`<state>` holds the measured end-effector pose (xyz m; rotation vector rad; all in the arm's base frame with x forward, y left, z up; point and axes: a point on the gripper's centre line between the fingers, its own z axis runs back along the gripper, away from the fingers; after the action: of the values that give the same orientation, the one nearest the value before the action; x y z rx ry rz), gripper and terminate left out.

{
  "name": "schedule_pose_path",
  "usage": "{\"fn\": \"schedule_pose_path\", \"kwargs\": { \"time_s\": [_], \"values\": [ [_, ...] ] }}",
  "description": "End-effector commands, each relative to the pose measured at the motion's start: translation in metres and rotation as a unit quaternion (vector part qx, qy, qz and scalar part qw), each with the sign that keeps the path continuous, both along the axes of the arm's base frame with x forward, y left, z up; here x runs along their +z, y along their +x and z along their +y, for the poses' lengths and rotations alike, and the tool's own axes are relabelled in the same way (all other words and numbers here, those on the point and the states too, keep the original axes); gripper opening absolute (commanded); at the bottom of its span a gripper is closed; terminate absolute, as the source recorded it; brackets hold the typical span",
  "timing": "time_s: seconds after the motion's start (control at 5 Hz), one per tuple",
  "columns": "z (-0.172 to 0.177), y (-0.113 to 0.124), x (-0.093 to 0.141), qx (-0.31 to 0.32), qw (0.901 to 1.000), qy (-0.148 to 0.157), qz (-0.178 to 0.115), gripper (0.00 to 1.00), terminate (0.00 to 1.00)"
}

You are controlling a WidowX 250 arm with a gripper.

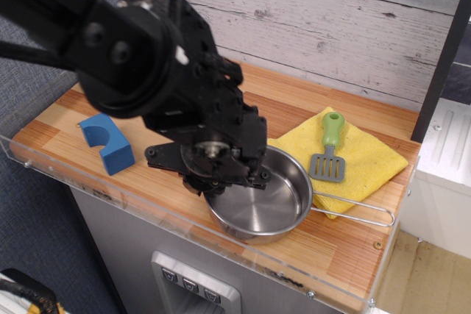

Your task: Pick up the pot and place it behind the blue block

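observation.image view: end effector [218,185] at the near-left rim of the pot [268,200] — clamped or not, I cannot tell.
Pot: on the surface [346,244], right of the blue block [107,140].
Step done well: lift level, carry left, clear the block — handle [353,209] trails.

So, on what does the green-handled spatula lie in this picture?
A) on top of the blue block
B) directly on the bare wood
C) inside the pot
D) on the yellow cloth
D: the spatula lies flat on the yellow cloth, to the right of the pot and far from the blue block.
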<state>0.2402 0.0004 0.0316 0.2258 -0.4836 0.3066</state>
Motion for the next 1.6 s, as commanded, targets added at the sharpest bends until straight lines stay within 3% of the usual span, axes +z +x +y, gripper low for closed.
{"fn": "schedule_pose_path", "kwargs": {
  "time_s": [0.0, 0.4, 0.8, 1.4],
  "values": [
    [-0.023, 0.007, 0.047, -0.041, 0.997, -0.02, -0.063, 0.0, 0.0],
    [-0.019, 0.017, 0.092, -0.03, 0.9913, -0.033, -0.124, 0.0, 0.0],
    [0.013, 0.037, 0.118, 0.014, 0.9868, -0.029, -0.159, 0.0, 0.0],
    [0.069, 0.071, 0.139, 0.067, 0.982, -0.008, -0.176, 0.0, 0.0]
  ]
}}
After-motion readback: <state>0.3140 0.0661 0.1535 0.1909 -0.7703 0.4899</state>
